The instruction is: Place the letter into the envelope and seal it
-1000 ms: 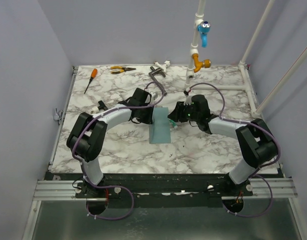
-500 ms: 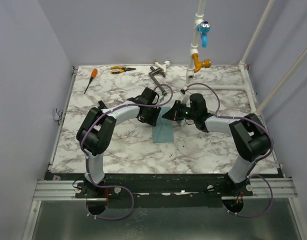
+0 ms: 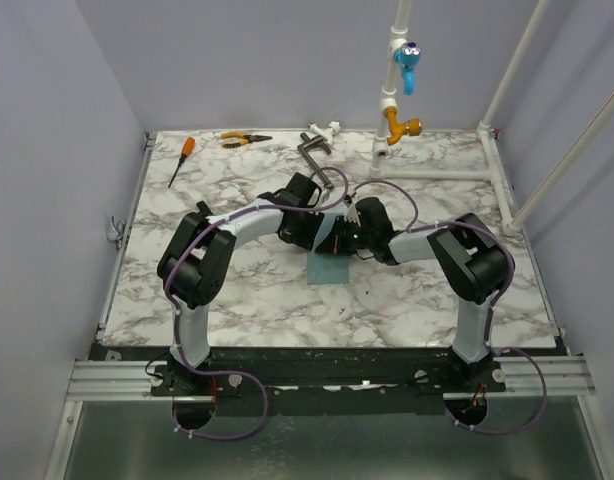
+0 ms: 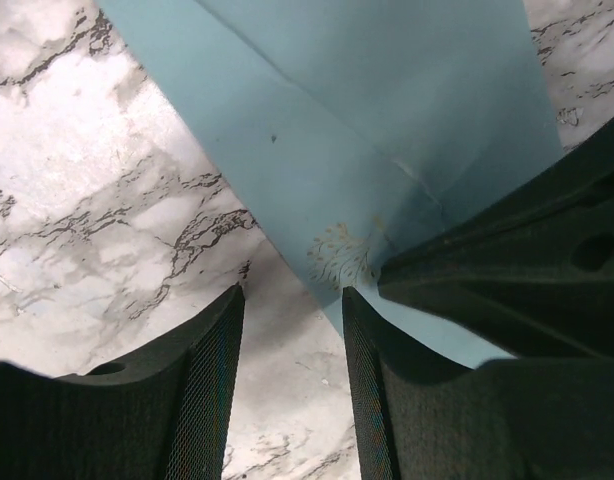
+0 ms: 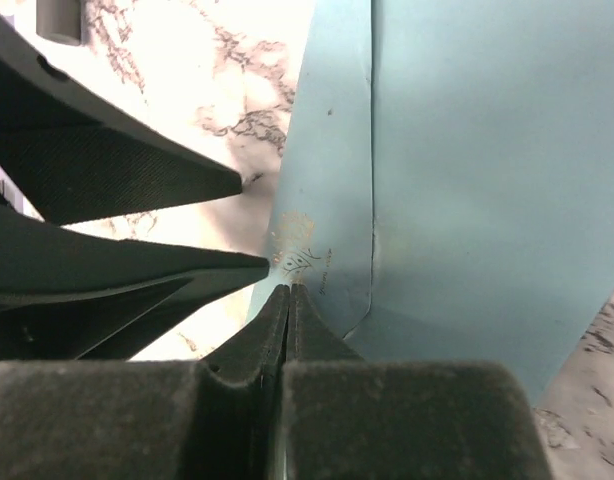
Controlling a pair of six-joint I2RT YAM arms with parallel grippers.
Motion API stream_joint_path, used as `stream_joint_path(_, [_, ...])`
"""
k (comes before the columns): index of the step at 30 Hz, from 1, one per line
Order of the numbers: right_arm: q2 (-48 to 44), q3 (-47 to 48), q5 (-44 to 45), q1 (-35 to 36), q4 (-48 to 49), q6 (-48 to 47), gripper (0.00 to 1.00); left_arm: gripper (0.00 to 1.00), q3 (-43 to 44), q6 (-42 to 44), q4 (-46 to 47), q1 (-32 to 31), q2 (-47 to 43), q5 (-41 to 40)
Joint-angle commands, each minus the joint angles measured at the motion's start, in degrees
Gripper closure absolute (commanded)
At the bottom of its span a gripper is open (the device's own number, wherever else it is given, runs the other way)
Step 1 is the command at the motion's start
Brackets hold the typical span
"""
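Closed tight at the right hand (image 5: 289,292): pads flush together with no gap, tips down on the envelope (image 5: 467,180) at a small brownish stain (image 5: 299,248) beside a crease. Cannot tell whether any paper is nipped between those pads. Parted at the left hand (image 4: 292,296), with a plain gap between the two fingers: one finger (image 4: 372,390) over the envelope's edge, the other (image 4: 202,400) over bare marble, gripping nothing. Meeting nose to nose, left tips just beside the right tips, at that same stained spot about halfway along the envelope's left edge. Lying flat under both, teal-blue, near the middle of the table (image 3: 237,300), stretching from the hands both toward the arm bases and away from them. Farther out along the far edge: an orange-handled screwdriver (image 3: 181,158), yellow-handled pliers (image 3: 243,139), a bent metal handle (image 3: 312,148). At the far right, a white pipe (image 3: 387,100) rising upright, with a blue valve (image 3: 408,55) and a yellow fitting (image 3: 402,127) on it.
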Motion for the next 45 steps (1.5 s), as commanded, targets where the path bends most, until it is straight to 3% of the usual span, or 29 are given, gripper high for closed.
stream_joint_path(1, [1.86,0.44,12.15,-0.29,-6.97,-1.83,0.99,0.56,1.65,-0.26,-2.48,0.15,-0.03,1.28])
stream_joint_path(6, [3.51,-0.69,11.26,-0.34,-6.84,-0.75,0.99,0.59,0.48,0.05,-1.54,1.59,-7.01,7.51])
stream_joint_path(10, [3.92,-1.61,7.27,-0.33,-3.21,2.16,0.99,0.6,-5.32,7.54,3.59,0.41,-11.84,20.52])
stream_joint_path(12, [3.77,-1.26,5.2,-0.38,-2.58,2.69,0.99,0.59,-6.64,17.01,2.64,-0.32,-12.58,23.4])
stream_joint_path(13, [3.85,-0.52,3.83,-0.42,-2.95,2.64,0.99,0.58,-6.21,20.35,1.97,-0.78,-12.77,20.83])
stream_joint_path(15, [4.32,1.07,1.27,-0.4,-4.46,2.17,0.99,0.57,-3.65,31.11,-3.81,-0.62,-13.37,24.09])
stream_joint_path(18, [4.21,2.17,-0.2,-0.42,-5.33,1.74,0.99,0.51,-6.03,46.23,-3.98,-1.33,-16.55,19.09])
stream_joint_path(21, [3.72,3.03,-0.24,-0.4,-6.52,0.97,0.99,0.48,-12.91,62.83,0.25,-1.71,-19.16,14.12])
stream_joint_path(24, [4.13,3.63,-0.37,-0.5,-7.46,0.46,0.99,0.36,-18.3,74.48,4.02,-3.03,-19.22,12.85])
stream_joint_path(25, [4.2,3.44,-0.25,-0.38,-7.43,0.56,0.99,0.36,-18.13,74.71,4.1,-4.11,-18.51,12.26])
stream_joint_path(26, [4.17,3.03,0.02,-0.38,-7.41,0.68,0.99,0.19,-17.62,74.42,4.05,-4.72,-17.59,12.16])
stream_joint_path(28, [3.24,1.68,1.5,-0.39,-7.09,1.43,0.99,0.02,-17.64,75.17,3.98,-5.73,-16.44,12.6])
stream_joint_path(35, [-0.55,-7.81,3.6,0.3,-0.99,5.49,0.99,0.01,-26.07,77.5,6.58,-9.51,-19.78,12.26])
stream_joint_path(41, [-0.08,-10.25,-0.5,0.73,4.08,9.49,0.99,0.01,-27.8,75.39,5.93,-14.88,-19.89,10.33])
stream_joint_path(45, [-3.21,-9.82,-0.59,1.55,2.87,9.96,0.99,0.03,-26.11,74.08,-1.76,-17.61,-18.78,10.47])
